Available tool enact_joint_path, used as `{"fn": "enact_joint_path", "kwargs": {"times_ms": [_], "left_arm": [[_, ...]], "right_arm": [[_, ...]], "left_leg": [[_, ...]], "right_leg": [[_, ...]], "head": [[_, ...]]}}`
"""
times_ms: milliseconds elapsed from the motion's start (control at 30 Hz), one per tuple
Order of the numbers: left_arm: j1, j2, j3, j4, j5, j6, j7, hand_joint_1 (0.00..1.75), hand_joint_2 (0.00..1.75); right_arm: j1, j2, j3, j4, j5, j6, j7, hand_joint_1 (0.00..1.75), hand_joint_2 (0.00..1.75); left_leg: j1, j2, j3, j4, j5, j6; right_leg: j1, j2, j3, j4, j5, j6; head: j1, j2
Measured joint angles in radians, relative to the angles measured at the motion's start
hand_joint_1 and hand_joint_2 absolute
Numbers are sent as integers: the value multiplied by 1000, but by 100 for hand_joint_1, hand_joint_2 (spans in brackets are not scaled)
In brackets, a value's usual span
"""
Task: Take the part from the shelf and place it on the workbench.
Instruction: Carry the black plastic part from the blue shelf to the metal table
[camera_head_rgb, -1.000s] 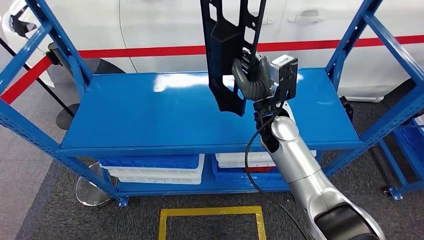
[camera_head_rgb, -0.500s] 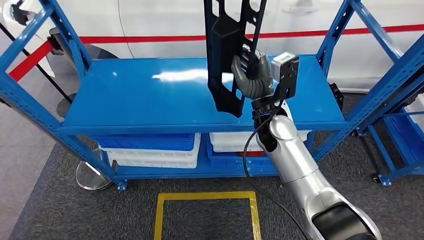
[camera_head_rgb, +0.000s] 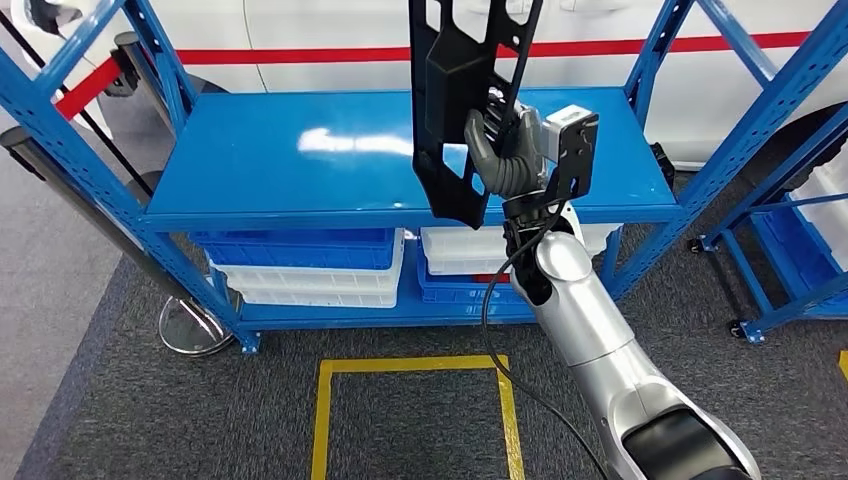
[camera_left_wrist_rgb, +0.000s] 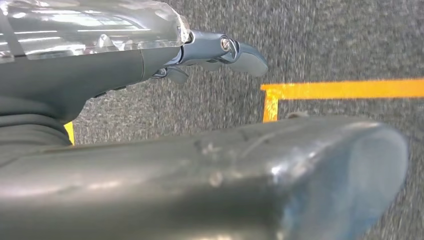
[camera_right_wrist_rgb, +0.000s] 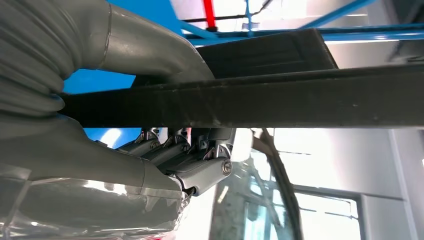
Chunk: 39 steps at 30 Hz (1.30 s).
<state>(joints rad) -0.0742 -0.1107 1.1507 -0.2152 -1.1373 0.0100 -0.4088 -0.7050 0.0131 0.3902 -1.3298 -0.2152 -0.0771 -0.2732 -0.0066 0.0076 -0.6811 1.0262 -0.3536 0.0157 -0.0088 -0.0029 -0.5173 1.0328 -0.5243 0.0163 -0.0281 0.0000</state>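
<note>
One black slotted part (camera_head_rgb: 462, 100) is clear of the blue shelf (camera_head_rgb: 300, 170), upright in the right hand (camera_head_rgb: 503, 150) that grips it; next, I'd judge, carry it to the workbench.

**Right hand clamped on the black part, seen from the wrist**

The right hand (camera_right_wrist_rgb: 150, 150) enters from the left edge of the frame, its grey ribbed cover filling the upper left. The thick grey thumb (camera_right_wrist_rgb: 145, 47) lies over the top of the black part (camera_right_wrist_rgb: 280, 100), while the darker fingers (camera_right_wrist_rgb: 200, 170) curl beneath it at lower centre, so the part is gripped between them. The part runs as a long dark bar across the middle of the frame, from the hand to the right edge, with a wider ribbed slab above it. Blue shelf beams (camera_right_wrist_rgb: 360, 32) cross the upper right, with a red strip (camera_right_wrist_rgb: 209, 12) at top centre. The lower right is bright and blurred.
</note>
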Motion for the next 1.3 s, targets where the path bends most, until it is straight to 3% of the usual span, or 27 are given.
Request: {"fn": "enact_joint_path", "kwargs": {"times_ms": [67, 100, 167, 233, 267, 300, 333, 400, 467, 500, 567, 600, 633, 667, 733, 767, 800, 833, 867, 933, 1000, 1100, 1133, 1167, 1233, 1267, 1300], "left_arm": [[1, 0, 1, 0, -1, -2, 0, 0, 0], [2, 0, 1, 0, -2, -3, 0, 0, 0], [4, 0, 1, 0, -3, -6, 1, 0, 0], [5, 0, 1, 0, -3, -8, 1, 0, 0], [4, 0, 1, 0, -3, -9, 1, 0, 0], [4, 0, 1, 0, -3, -9, 1, 0, 0], [4, 0, 1, 0, -3, -9, 1, 0, 0], [3, 1, 1, 0, -3, -9, 1, 0, 0], [1, 2, 1, 0, -3, -9, 1, 0, 0], [0, 2, 1, 0, -3, -9, 1, 0, 0], [0, 2, 1, 0, -3, -10, 1, 0, 0], [0, 2, 1, 0, -3, -10, 1, 0, 0], [0, 2, 1, 0, -3, -10, 1, 0, 0], [0, 2, 1, 0, -3, -10, 1, 0, 0], [-1, 2, 1, 0, -3, -11, 1, 0, 0], [0, 2, 1, 0, -2, -12, 1, 0, 0], [0, 2, 2, 0, -1, -13, 2, 0, 0], [0, 2, 2, 0, -1, -14, 2, 0, 0], [0, 2, 2, 0, 0, -16, 3, 0, 0], [0, 1, 2, 0, 3, -22, 5, 0, 0], [1, -1, 4, 0, 6, -27, 6, 0, 0], [3, 0, 11, 0, 14, -31, 11, 0, 0], [4, 0, 13, 0, 16, -31, 13, 0, 0], [5, 0, 15, 0, 17, -32, 17, 0, 0], [6, 1, 18, 0, 17, -33, 21, 0, 0], [6, 1, 19, 0, 17, -34, 23, 0, 0], [6, 1, 19, 0, 17, -35, 23, 0, 0]], "right_arm": [[0, 0, -1, -1, -1, -2, 1, 175, 175], [0, 0, -1, -1, -2, -3, 2, 175, 175], [1, 0, -1, 0, -4, -4, 4, 175, 175], [1, 0, -1, 0, -6, -4, 6, 175, 175], [3, 0, -1, 0, -7, -4, 6, 175, 175], [4, 0, -1, 0, -7, -4, 6, 175, 175], [5, 0, -1, 0, -7, -4, 7, 175, 175], [7, -1, -1, 0, -7, -4, 7, 175, 175], [7, -1, -3, -2, -7, -4, 7, 175, 175], [7, -1, -3, -3, -7, -4, 7, 175, 175], [8, -3, -4, -3, -7, -4, 7, 175, 175], [8, -4, -5, -3, -7, -4, 7, 175, 175], [8, -6, -6, -3, -8, -4, 8, 175, 175], [8, -8, -7, -3, -8, -4, 9, 175, 175], [8, -11, -7, -3, -11, -4, 12, 175, 175], [8, -12, -7, -3, -11, -5, 13, 175, 175], [8, -13, -8, -3, -12, -5, 14, 175, 175], [8, -14, -8, -3, -13, -5, 15, 175, 175], [8, -15, -8, -3, -14, -5, 15, 175, 175], [8, -16, -8, -6, -18, -7, 16, 175, 175], [9, -20, -11, -10, -25, -9, 17, 175, 175], [14, -28, -19, -11, -35, -9, 17, 175, 175], [16, -30, -20, -9, -37, -8, 17, 175, 175], [19, -31, -21, -8, -39, -7, 17, 175, 175], [26, -33, -24, -3, -43, -4, 16, 175, 175], [30, -34, -25, -1, -44, -3, 16, 175, 175], [34, -35, -26, 2, -45, -2, 16, 175, 175]], "left_leg": [[1, -1, -3, -6, 14, -12], [2, -2, -9, 1, 2, -18], [8, -5, -32, 67, -78, -33], [15, -5, -62, 195, -172, -47], [19, -5, -67, 250, -191, -52], [23, -5, -59, 277, -184, -57], [26, -4, -34, 269, -162, -60], [31, -5, 63, 157, -127, -65], [28, -10, 148, 30, -143, -57], [25, -13, 165, -2, -154, -50], [21, -14, 158, -12, -144, -29], [21, -13, 152, -14, -135, -20], [22, -11, 143, -17, -123, -9], [22, -9, 132, -18, -110, -1], [18, -7, 104, -17, -87, 9], [14, -6, 89, -15, -77, 11], [10, -6, 74, -13, -67, 13], [7, -7, 59, -11, -58, 13], [3, -7, 46, -8, -50, 13], [-3, -9, 25, -4, -34, 11], [-4, -8, 16, -7, -17, 3], [-3, -9, 9, -15, 0, -12], [-4, -10, 2, -5, -17, -18], [-3, -11, -9, 26, -51, -23], [6, -11, -43, 147, -150, -36], [11, -11, -57, 214, -184, -42], [15, -11, -60, 260, -196, -47]], "right_leg": [[-2, -2, -9, -12, 17, -12], [-4, -3, -16, -16, 28, -20], [-11, -7, -36, -22, 55, -32], [-12, -7, -67, -22, 79, -35], [-12, -7, -83, -20, 91, -33], [-14, -7, -100, -18, 102, -29], [-17, -7, -116, -14, 113, -25], [-21, -7, -145, -5, 130, -12], [-22, -7, -160, -1, 146, 2], [-21, -8, -162, -2, 155, 10], [-23, -8, -163, -10, 171, 25], [-24, -6, -169, -7, 164, 30], [-25, -5, -179, 11, 138, 33], [-25, -4, -195, 49, 94, 34], [-21, -2, -232, 179, -6, 33], [-19, -1, -243, 241, -31, 32], [-16, -1, -241, 278, -33, 30], [-14, -1, -223, 281, -16, 26], [-10, -1, -187, 250, 9, 19], [0, -1, -84, 116, 29, 0], [8, -1, -19, 12, 18, -13], [8, -3, -19, -23, 35, -24], [4, -6, -25, -29, 45, -30], [-1, -8, -33, -34, 56, -36], [-3, -9, -55, -34, 77, -43], [-3, -9, -67, -32, 86, -42], [-4, -9, -80, -30, 94, -40]], "head": [[2, 0], [2, 0], [0, 0], [-1, 0], [-1, 0], [-1, 0], [-1, 0], [-2, 0], [-1, 0], [-1, 0], [0, 0], [-1, 0], [0, 0], [0, 0], [1, 0], [1, 0], [1, 0], [1, 0], [1, 0], [0, 0], [0, 0], [0, 0], [0, 0], [-1, 0], [-2, 0], [-2, 0], [-2, 0]]}}
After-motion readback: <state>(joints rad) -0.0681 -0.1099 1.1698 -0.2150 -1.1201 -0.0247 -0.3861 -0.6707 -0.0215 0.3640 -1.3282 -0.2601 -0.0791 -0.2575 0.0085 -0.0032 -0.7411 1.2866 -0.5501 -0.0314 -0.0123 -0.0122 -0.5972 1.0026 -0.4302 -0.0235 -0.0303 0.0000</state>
